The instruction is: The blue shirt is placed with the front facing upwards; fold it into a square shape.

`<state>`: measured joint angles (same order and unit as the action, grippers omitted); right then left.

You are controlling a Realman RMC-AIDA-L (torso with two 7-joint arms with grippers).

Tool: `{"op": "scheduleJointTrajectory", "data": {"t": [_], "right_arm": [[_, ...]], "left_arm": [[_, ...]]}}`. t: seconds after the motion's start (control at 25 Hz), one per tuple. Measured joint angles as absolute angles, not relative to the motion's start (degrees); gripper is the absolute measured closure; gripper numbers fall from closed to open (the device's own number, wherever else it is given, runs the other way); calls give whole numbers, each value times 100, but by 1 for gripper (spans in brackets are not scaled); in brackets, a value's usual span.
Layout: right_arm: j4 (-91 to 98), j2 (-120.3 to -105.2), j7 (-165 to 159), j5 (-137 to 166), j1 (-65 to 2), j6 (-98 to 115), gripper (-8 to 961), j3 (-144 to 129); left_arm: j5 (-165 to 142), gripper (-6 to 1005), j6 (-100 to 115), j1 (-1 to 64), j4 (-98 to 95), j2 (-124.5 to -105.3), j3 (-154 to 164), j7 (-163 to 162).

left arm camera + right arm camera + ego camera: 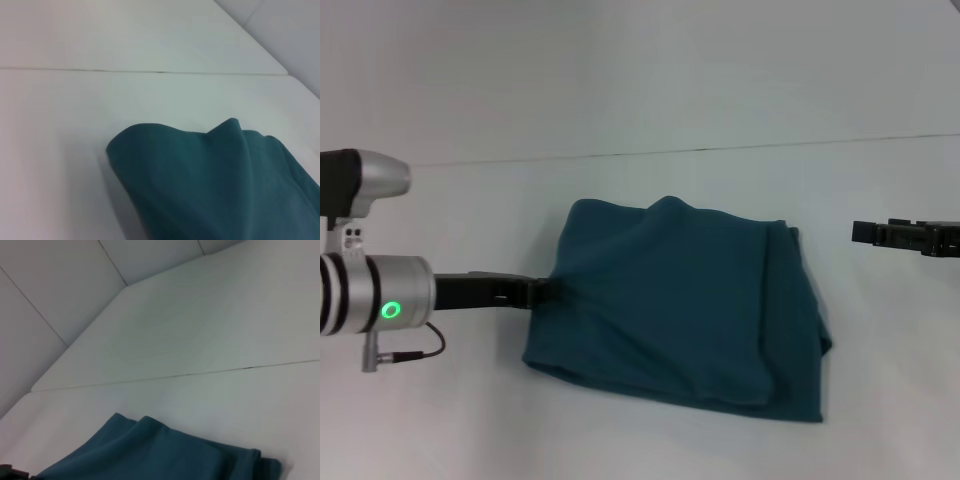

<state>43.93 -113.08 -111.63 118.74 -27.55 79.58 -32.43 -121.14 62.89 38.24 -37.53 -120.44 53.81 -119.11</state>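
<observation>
On the white table [650, 90], right around its middle, the blue shirt [690, 305] lies folded into a rough rectangle, plain teal side up, no print showing. And look at the left end effector [548, 291]: it reaches in low from the table's left side and its tip meets the shirt's left edge, where the cloth bunches and pulls toward it. It appears clamped on that edge, though the fingers are partly hidden in the fabric. The left wrist view confirms a lifted fold of the blue shirt [215, 185], its rounded edge standing up off the table surface. Layers stack along the shirt's right side, with a thick doubled edge running toward the near-right corner of the bundle. Over by the table's right edge, the right end effector [862, 233] hovers well apart from the shirt, pointing toward it; whether its fingers are open or closed, I cannot tell. A thin seam [720, 148] runs across the table behind the shirt.
</observation>
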Motion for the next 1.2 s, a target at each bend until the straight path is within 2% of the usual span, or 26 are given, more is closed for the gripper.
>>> {"op": "scheduleJointTrajectory", "data": {"t": [0.72, 1.2], "right_arm": [[4395, -11292, -11173, 11874, -2805, 7930, 24, -3253], [4397, -11319, -11156, 11873, -2808, 7965, 24, -3252]], "left_arm": [[-12189, 952, 7220, 3174, -4359, -12190, 4971, -11969], [-12327, 927, 7595, 3054, -4377, -12150, 4277, -12033]]}}
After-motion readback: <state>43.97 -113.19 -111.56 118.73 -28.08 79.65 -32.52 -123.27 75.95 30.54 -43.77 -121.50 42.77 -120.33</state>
